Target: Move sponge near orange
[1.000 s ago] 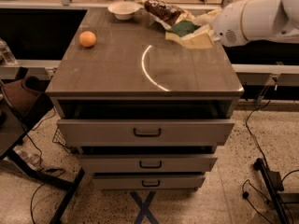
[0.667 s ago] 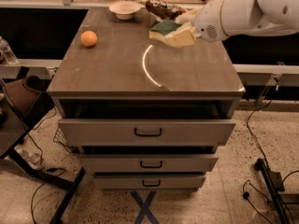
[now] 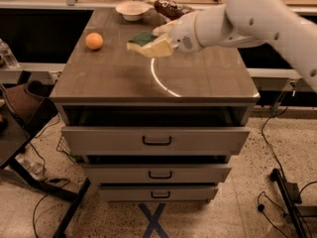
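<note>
Camera view looks down on the front of a grey-brown bench (image 3: 99,78) with three drawers (image 3: 156,141) under its top, the upper one pulled out a little.

The white arm (image 3: 257,19) reaches in from the right edge, and its tool (image 3: 166,39) sits over the middle of the bench top, somewhat toward the rear. The tool is clamped on the sponge (image 3: 148,44), gripping it at its right end. One pale finger (image 3: 163,29) lies over the top of that end. The sponge is tilted, its dark green face turned up and toward the rear and its pale yellow foam toward the front. It looks lifted clear of the surface, with a faint dark shadow on the wood beneath it.

The orange (image 3: 94,41) rests on the bench near the left edge, toward the rear left corner. It is to the left of the sponge and apart from it, with bare wood between them.

At the rear edge stands a white bowl (image 3: 132,10). Just to its right lies a dark snack bag (image 3: 171,8), partly hidden behind the tool.

A bright curved streak of reflected light (image 3: 159,81) crosses the wood toward the front edge.

On the floor below is a blue tape cross (image 3: 153,221).
</note>
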You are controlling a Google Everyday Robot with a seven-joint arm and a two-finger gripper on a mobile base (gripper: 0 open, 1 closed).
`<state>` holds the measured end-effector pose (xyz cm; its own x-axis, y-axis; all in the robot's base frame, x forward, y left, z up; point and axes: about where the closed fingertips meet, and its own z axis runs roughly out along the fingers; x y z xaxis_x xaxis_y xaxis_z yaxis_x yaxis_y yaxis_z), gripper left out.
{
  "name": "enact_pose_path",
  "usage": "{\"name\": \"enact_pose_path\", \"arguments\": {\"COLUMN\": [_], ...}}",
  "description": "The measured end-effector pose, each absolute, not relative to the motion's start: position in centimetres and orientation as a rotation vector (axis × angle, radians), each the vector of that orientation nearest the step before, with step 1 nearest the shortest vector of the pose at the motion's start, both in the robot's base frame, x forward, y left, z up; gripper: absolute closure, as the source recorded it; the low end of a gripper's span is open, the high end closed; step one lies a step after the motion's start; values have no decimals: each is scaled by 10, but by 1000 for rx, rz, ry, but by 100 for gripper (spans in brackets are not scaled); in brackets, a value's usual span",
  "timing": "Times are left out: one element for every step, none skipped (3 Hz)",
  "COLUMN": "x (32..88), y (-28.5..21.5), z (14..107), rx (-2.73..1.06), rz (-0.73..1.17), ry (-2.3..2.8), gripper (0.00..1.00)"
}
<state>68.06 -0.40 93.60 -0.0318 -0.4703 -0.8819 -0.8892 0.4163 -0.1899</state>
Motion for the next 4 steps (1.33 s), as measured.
{"name": "enact_pose_path", "arguments": {"x": [695,703,711,712], "y": [46,74,104,121], "z": [921,912,898,889], "rx": [-1206,-1211,-1223,-1236], "rz": [597,648,708,747], "ry": [1636,1620,1606,1598], "gripper": [100,100,100,100]}}
